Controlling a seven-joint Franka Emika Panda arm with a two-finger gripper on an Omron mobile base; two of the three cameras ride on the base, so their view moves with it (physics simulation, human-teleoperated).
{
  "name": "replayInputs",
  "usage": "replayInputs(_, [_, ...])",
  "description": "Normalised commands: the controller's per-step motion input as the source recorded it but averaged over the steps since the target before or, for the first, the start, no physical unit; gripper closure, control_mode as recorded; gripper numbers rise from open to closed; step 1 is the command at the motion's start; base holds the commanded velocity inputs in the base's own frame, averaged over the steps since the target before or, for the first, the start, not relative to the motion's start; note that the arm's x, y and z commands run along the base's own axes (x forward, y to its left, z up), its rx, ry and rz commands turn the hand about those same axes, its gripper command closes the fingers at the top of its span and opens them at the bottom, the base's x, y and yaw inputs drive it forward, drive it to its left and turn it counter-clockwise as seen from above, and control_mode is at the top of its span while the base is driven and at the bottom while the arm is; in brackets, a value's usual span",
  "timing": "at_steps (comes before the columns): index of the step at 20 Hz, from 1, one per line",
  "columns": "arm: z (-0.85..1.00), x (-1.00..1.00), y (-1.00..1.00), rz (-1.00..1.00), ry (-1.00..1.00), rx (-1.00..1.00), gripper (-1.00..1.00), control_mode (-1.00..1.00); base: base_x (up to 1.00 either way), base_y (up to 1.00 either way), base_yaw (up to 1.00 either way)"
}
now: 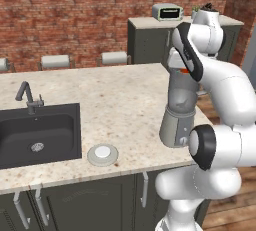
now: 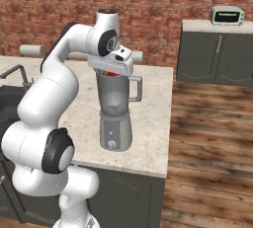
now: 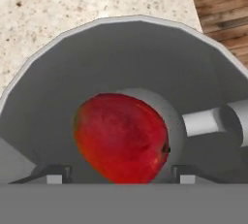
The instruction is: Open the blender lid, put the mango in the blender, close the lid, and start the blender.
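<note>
Your gripper (image 3: 115,177) held the mango (image 3: 121,137) over the open blender (image 2: 115,113), long axis tilted; fingertips mostly hidden.

sink (image 1: 40,135) left in counter (image 1: 120,100) | toaster oven (image 1: 167,11) on far cabinet (image 1: 147,40)

One blender (image 1: 178,110) stands near the right edge of the tabletop (image 1: 120,100). One lid (image 1: 103,154) lies near the front edge of the tabletop. One mango (image 3: 122,137) shows over the open jar. One sink (image 1: 37,135) with one tap (image 1: 27,96) sits at the tabletop's left end. One toaster oven (image 1: 167,11) and one potted plant (image 1: 204,9) rest on the far cabinet. Three stools (image 1: 55,61) line the tabletop's far edge. One end effector (image 3: 116,173) is there.
</note>
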Motion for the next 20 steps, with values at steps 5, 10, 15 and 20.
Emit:
replayInputs(5, [0.00,-0.01,0.00,0.01,-0.01,0.00,-1.00,-1.00,0.00,0.00,0.00])
replayInputs(10, [0.21,-0.01,0.00,0.00,-0.07,0.00,-1.00,-1.00,0.00,0.00,0.00])
replayInputs(15, [0.82,-0.26,0.04,0.00,-0.15,0.00,-1.00,-1.00,0.00,0.00,0.00])
replayInputs(20, [0.38,-0.58,0.24,0.02,-0.11,0.00,-1.00,-1.00,0.00,0.00,0.00])
